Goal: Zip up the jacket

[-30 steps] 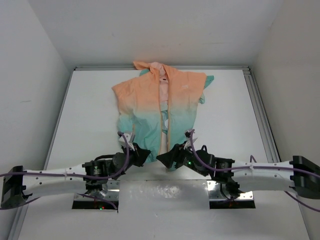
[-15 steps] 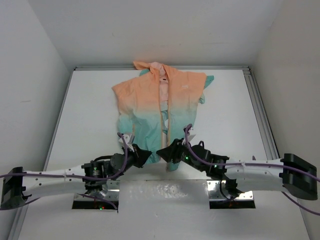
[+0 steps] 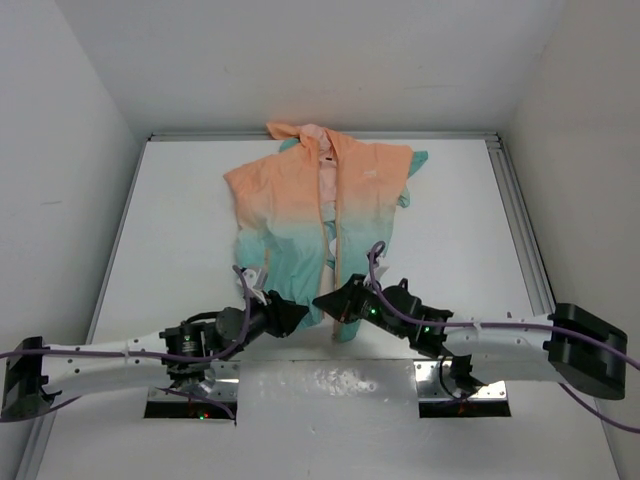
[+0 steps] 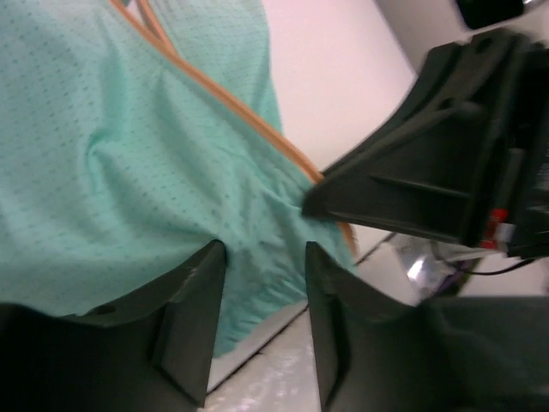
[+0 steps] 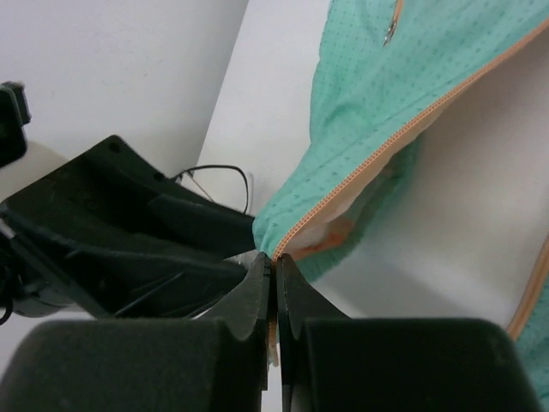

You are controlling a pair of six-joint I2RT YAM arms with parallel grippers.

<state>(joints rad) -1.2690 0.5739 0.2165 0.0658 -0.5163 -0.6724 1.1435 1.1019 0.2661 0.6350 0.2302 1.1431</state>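
- Nearest the arms, the left gripper [image 4: 264, 253] was held with its fingers spread. The teal hem [image 4: 257, 283] lay between them but was not clamped.
- Just beside it, the right gripper [image 5: 274, 257] was pressed together, pinching the lower end of the orange zipper [image 5: 369, 167] at a hem corner.
- The jacket [image 3: 300, 200] was laid flat on the white counter [image 3: 180, 230] with its front open, its hem toward the arms and its hood [image 3: 300, 132] at the far edge.
- The step in hand was judged to be bringing the two bottom zipper ends together; nothing was yet joined.
- Next, the other side would need to be clamped and its end seated in the slider before any pull toward the hood. Where the slider sat could not be told for certain.
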